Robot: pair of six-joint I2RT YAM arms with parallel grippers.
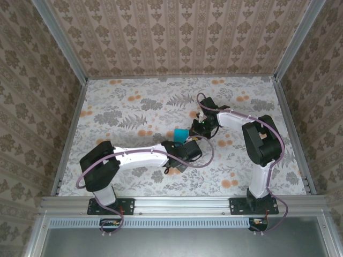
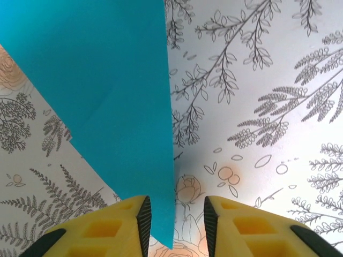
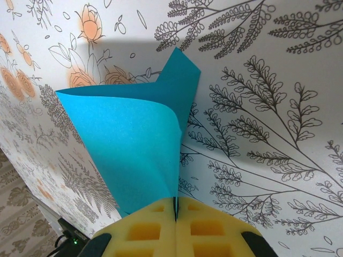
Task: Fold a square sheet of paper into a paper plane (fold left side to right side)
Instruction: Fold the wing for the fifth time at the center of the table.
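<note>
Evidently held clear of the floral surface [image 1: 134, 107] for the left-to-right fold; clamped the square sheet of paper [image 3: 134, 144] by one edge in the right gripper [image 3: 176, 206], pads pressed together on it, probably as an anchor while the sheet curled over; bowed up from that gripper to a raised corner; sat near the middle of the surface in the top view, between both arms; kept the left gripper [image 2: 177, 225] parted, yellow pads [image 2: 107, 230] gripping nothing, likely to let the paper slide or be retaken; ran the sheet's straight edge down into that gap, close by the left pad, contact not discernible.
</note>
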